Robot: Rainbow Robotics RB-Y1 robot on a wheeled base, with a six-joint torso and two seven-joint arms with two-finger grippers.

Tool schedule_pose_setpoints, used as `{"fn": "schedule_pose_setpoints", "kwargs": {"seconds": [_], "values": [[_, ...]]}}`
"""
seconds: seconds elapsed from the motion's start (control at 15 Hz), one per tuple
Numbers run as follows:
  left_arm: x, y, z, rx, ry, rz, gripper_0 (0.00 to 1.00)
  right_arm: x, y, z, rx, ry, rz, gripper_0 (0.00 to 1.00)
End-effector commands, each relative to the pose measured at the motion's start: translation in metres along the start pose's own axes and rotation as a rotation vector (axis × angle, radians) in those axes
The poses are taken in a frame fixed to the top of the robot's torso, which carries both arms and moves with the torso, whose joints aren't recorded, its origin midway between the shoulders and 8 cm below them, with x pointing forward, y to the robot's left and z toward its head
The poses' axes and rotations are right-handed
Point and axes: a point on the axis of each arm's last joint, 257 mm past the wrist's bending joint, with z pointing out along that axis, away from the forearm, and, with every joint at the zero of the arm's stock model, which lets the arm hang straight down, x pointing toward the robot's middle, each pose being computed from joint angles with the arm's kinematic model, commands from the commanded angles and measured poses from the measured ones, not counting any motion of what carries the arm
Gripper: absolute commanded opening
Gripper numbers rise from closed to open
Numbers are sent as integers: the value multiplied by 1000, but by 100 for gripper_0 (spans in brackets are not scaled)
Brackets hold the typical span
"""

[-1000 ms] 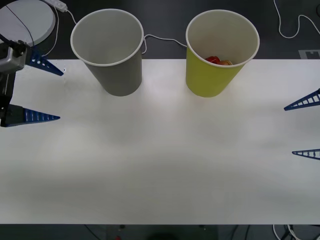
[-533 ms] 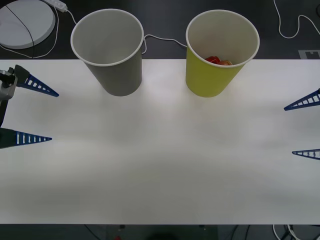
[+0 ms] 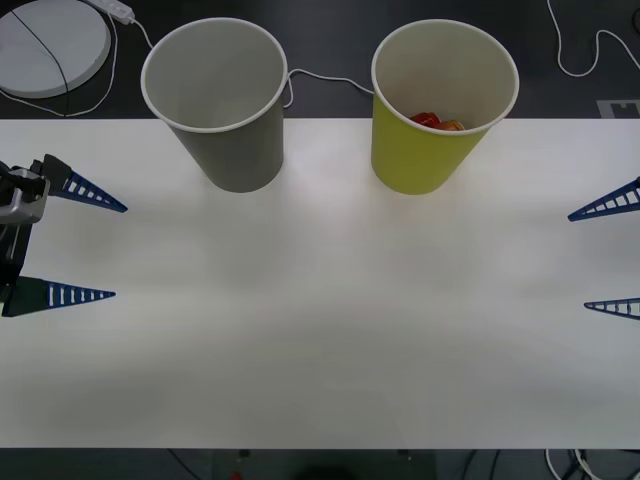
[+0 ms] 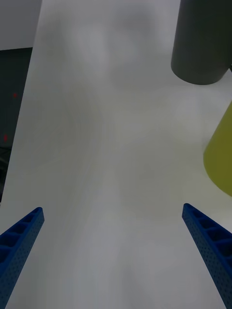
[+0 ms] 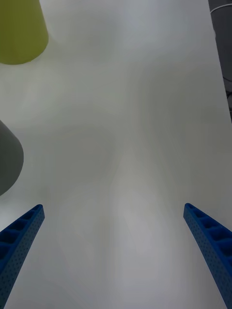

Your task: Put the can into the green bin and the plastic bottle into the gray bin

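Observation:
The gray bin [image 3: 222, 100] stands upright at the back of the white table, left of centre. To its right stands the green bin [image 3: 440, 105], with the red and orange can [image 3: 437, 122] lying low inside it. The plastic bottle is out of view. My left gripper [image 3: 119, 252] hovers open over the table's left edge, with nothing between its fingers. At the right edge, my right gripper [image 3: 578, 261] is open and holds nothing. The right wrist view has that gripper [image 4: 112, 207] facing the gray bin [image 4: 200, 43] and green bin [image 4: 220, 154]. The left gripper [image 5: 113, 205] faces the green bin [image 5: 19, 29] and gray bin [image 5: 7, 159].
A white round disc [image 3: 50, 42] with a black cable lies on the dark floor beyond the table's back left corner. White cables [image 3: 585, 55] run behind the table. The table's front edge [image 3: 320, 447] is close to me.
My left gripper has come down from the back left corner toward me along the table's left edge, staying open. The right gripper, the bins and the can have not moved.

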Motion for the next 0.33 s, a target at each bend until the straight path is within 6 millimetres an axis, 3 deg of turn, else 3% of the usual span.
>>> {"fn": "schedule_pose_setpoints", "kwargs": {"seconds": [0.07,0.33], "values": [[2,1,-1,-4,7,1,100,0,0,0,0,0,0,100],[2,1,-1,-4,7,1,100,0,0,0,0,0,0,100]]}}
